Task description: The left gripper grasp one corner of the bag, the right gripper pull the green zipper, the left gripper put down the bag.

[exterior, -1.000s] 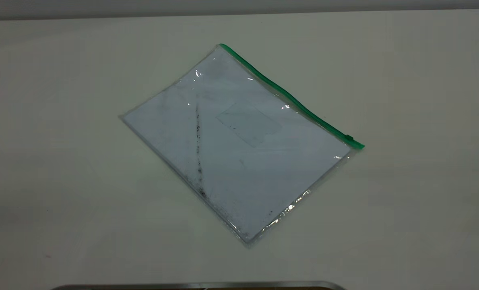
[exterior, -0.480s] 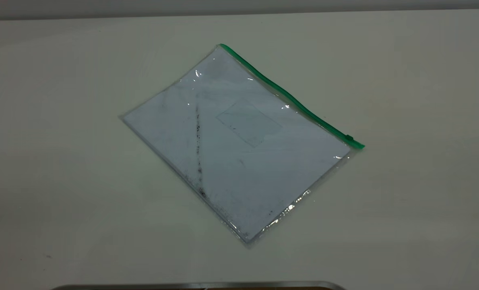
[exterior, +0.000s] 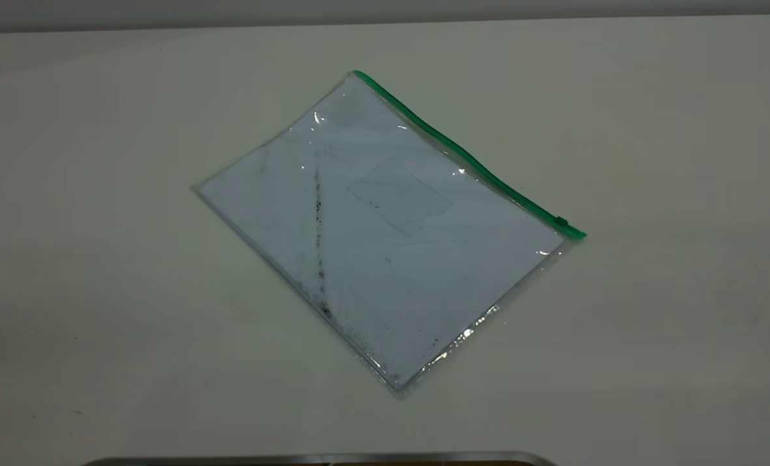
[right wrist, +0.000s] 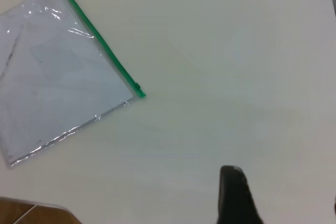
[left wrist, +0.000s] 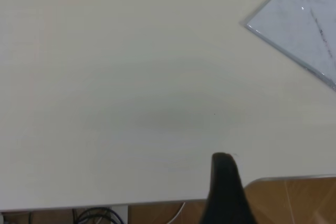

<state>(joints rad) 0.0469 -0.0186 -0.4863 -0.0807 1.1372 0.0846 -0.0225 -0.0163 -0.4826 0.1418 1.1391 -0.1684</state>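
A flat clear plastic bag (exterior: 385, 226) holding white paper (exterior: 372, 259) lies mid-table, unmoved since earlier, its green zipper (exterior: 469, 155) shut. Neither gripper's jaw state can be told.

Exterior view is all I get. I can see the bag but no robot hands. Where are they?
Observer: The left gripper shows in its wrist view, over the table near its edge, well apart from the bag.
Operator: Is it touching a green corner?
Observer: No. The only corner in its view is a plain clear one, with no green.
Operator: And the other hand?
Observer: The right gripper is over bare table, apart from the bag. Its view looks toward the green zipper, on the end where the slider sits.
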